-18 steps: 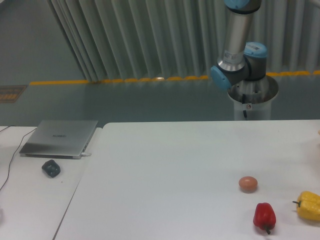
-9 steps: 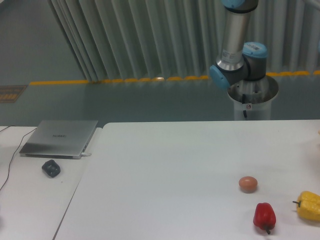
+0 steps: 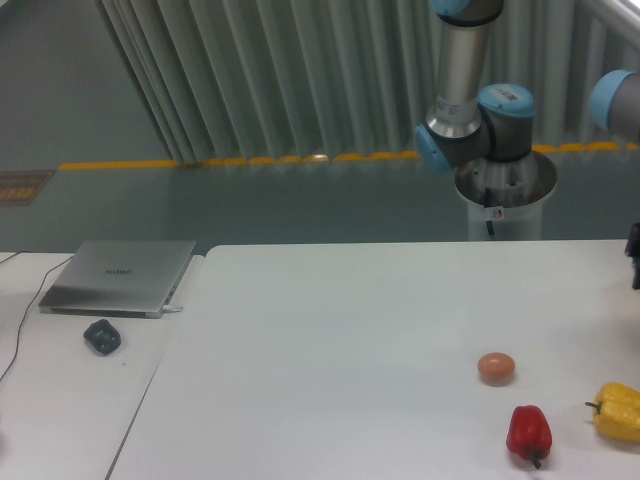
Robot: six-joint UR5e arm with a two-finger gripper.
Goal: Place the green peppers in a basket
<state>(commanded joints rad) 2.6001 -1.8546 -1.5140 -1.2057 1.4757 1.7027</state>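
The green peppers are out of view, and no basket shows either. The arm's upright link rises from its base behind the table. A second blue joint shows at the upper right edge. Just a dark sliver of the gripper pokes in at the right edge, above the table's far right side. Its fingers are cut off by the frame, so I cannot tell whether it is open or shut, or whether it holds anything.
A brown egg-like ball, a red pepper and a yellow pepper lie on the white table at the front right. A closed laptop and a dark mouse rest on the left table.
The arm has swung: its upright link leaned slightly left, a blue joint came into view at the upper right, and the dark gripper part appeared at the right edge. The objects on the table stayed put.
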